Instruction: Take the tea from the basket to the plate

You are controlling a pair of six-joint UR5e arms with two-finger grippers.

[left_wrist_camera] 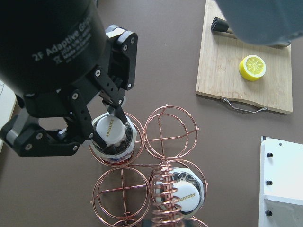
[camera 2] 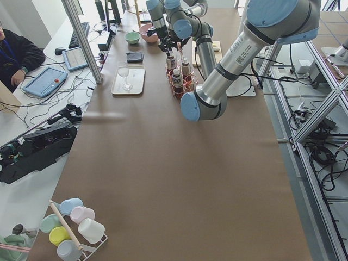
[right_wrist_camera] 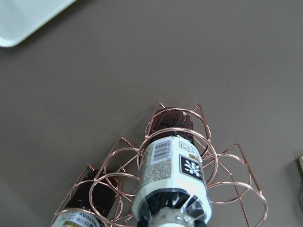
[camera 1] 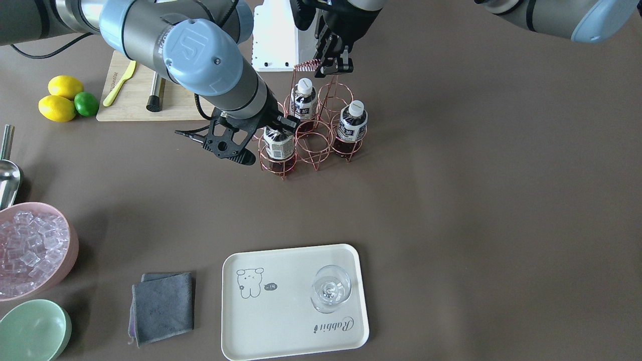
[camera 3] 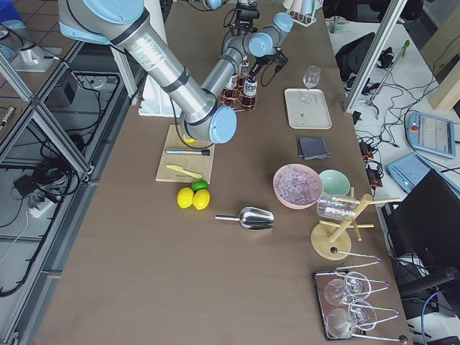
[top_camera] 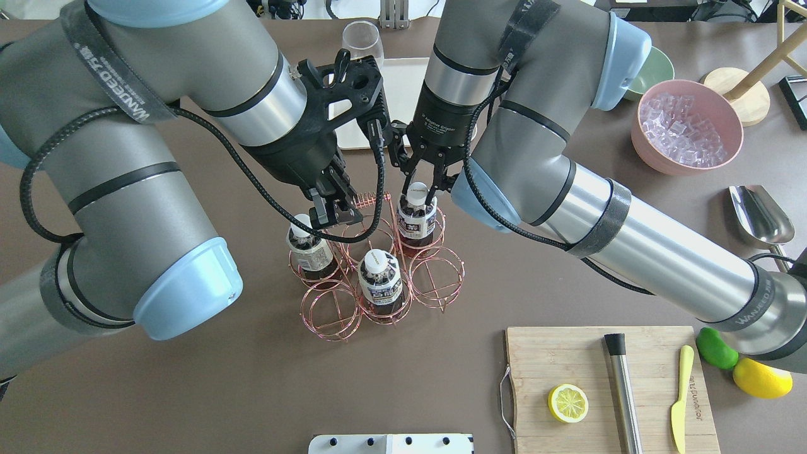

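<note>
The copper wire basket [top_camera: 438,277] stands mid-table with three tea bottles in its cells. My right gripper [top_camera: 420,184] is shut on the white cap of the far bottle [top_camera: 416,221], which still sits in its cell. The left wrist view shows its fingers [left_wrist_camera: 118,115] on either side of that cap, and the right wrist view looks down the bottle [right_wrist_camera: 173,172]. My left gripper [top_camera: 333,213] is shut on the basket's twisted handle [top_camera: 362,202]. The other bottles [top_camera: 311,252] [top_camera: 380,280] stand untouched. The cream plate [camera 1: 281,321] lies apart at the operators' side.
An upright wine glass [camera 1: 329,288] stands on the plate's right part. A grey cloth [camera 1: 163,306], a green bowl [camera 1: 32,331] and a pink bowl of ice [camera 1: 30,250] are nearby. A cutting board [top_camera: 567,353], a metal scoop [top_camera: 760,214] and lemons [camera 1: 60,100] lie on the right arm's side.
</note>
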